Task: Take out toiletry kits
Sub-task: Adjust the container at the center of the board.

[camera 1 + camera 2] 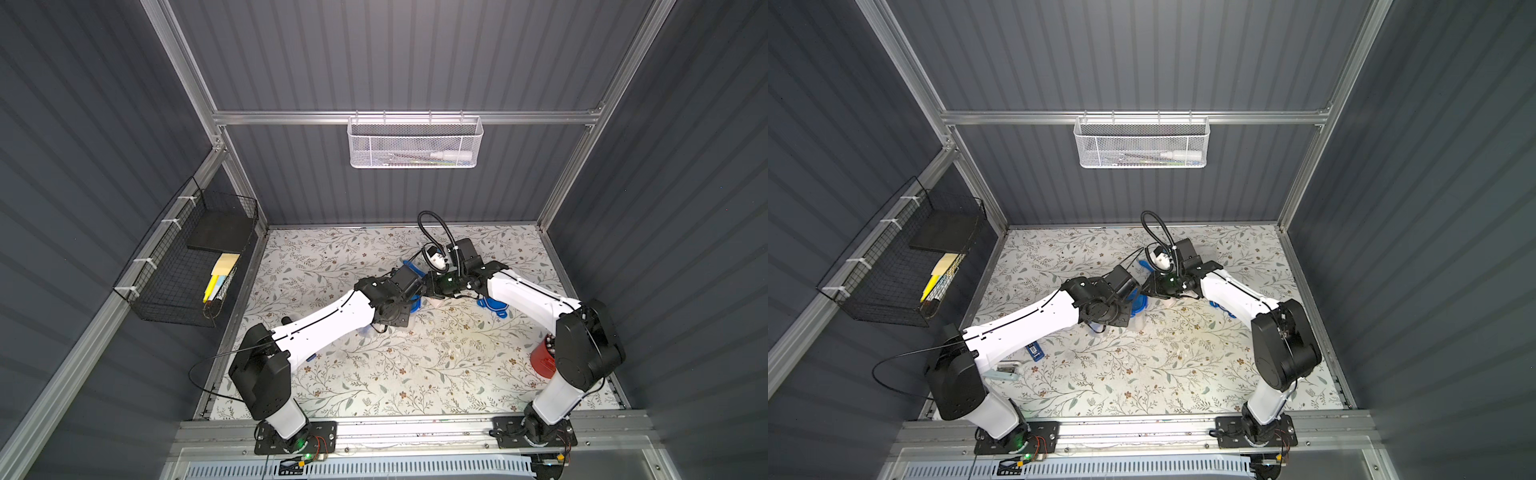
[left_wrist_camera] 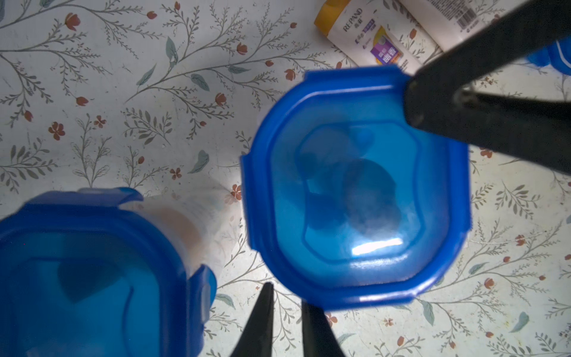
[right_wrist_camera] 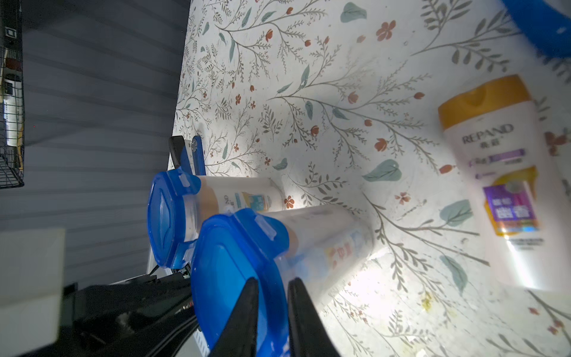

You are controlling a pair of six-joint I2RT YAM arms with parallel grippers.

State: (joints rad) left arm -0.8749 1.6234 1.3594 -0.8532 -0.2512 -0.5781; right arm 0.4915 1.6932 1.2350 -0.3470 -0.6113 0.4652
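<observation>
Black fingers (image 2: 256, 324) of the left gripper (image 2: 286, 295) occupy the near edge of the left wrist view. Its jaws are a narrow slit apart with nothing between them, poised between two clear jars with blue clip lids. One fingertip overlaps the lid rim of the first jar (image 2: 355, 201), though contact cannot be told. The second jar (image 2: 92, 278) stands just beside the first. The right gripper (image 2: 415, 105) has its tips at a corner of the first jar's lid. A cream bottle (image 2: 367, 40) with a tan cap lies outside the jars on the floral table cover (image 2: 123, 92), near the first jar. A further bottle (image 2: 445, 18), cut by the frame, lies alongside it.

Right wrist view: the right gripper's fingers are narrowly parted with the first jar's lid rim showing between them; whether they pinch it cannot be told. Both jars carry their lids. An inner bottle (image 3: 241, 199) with a tan cap shows through the second jar's wall. The first jar holds printed packaging that cannot be identified.

Both top views: left arm (image 1: 324, 320) and right arm (image 1: 528, 295) meet over mid-table and hide most of the jars. A loose blue lid (image 1: 494, 306) lies beside the right arm, and a dark-blue gadget (image 1: 1036, 352) beside the left. A red cup (image 1: 542, 361) stands partly behind the right arm. A white mesh basket (image 1: 415, 143) hangs on the back wall and a black wire basket (image 1: 187, 257) on the left wall.
</observation>
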